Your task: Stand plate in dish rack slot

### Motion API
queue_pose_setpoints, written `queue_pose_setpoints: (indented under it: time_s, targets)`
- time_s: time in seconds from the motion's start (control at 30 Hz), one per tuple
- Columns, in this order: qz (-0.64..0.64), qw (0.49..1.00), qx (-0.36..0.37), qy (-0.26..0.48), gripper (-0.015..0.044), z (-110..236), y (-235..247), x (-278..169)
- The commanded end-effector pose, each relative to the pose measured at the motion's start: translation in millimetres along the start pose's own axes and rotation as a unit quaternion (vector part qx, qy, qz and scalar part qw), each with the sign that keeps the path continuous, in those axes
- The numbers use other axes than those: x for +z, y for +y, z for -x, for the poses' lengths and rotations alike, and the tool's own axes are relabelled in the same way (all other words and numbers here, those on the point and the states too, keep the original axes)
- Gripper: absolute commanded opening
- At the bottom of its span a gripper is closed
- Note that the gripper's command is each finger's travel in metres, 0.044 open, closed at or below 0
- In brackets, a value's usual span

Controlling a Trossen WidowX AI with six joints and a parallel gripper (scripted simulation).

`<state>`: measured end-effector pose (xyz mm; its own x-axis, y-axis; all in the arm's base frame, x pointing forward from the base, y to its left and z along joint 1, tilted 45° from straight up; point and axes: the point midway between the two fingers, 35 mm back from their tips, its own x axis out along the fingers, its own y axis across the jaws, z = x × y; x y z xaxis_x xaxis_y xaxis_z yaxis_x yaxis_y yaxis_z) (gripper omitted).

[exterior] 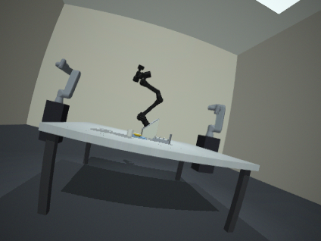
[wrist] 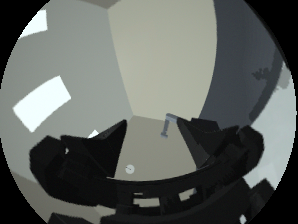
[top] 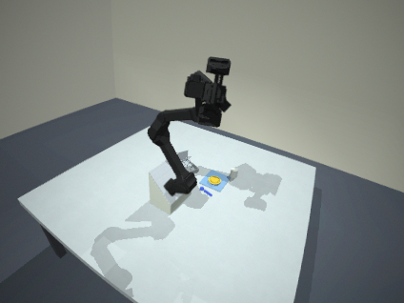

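On the pale bench [top: 267, 248] we note, left to right, the dish rack [top: 190, 165], then the yellow plate [top: 214, 180] flat on its blue mat [top: 222, 187]; the tool [top: 218, 66], raised high, fingers apart and empty, should descend squarely onto the plate's rim.

1. Yellow plate [top: 214, 180] lies flat on a blue mat near the tabletop's centre.
2. Grey dish rack [top: 190, 165] stands just beside it, toward the far edge.

beige walls [exterior: 113, 57], dark floor [exterior: 113, 212]
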<state>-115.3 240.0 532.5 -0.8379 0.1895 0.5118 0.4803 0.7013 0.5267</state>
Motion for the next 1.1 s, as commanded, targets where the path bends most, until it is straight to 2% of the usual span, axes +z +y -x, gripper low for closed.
queue_pose_setpoints:
  time_s: [0.0,0.17,0.53,0.97,1.07]
  targets:
    - [0.001,1.0,-0.001,0.001,0.04,-0.2,-0.4,-0.6]
    - [0.019,0.999,-0.019,0.027,0.04,-7.5,-16.3,-20.8]
    - [0.099,0.981,-0.083,0.147,0.04,-14.7,-83.0,-108.7]
    - [0.193,0.923,-0.138,0.302,0.04,21.1,-160.7,-208.7]
    - [0.222,0.907,-0.132,0.331,0.04,31.3,-170.3,-224.5]
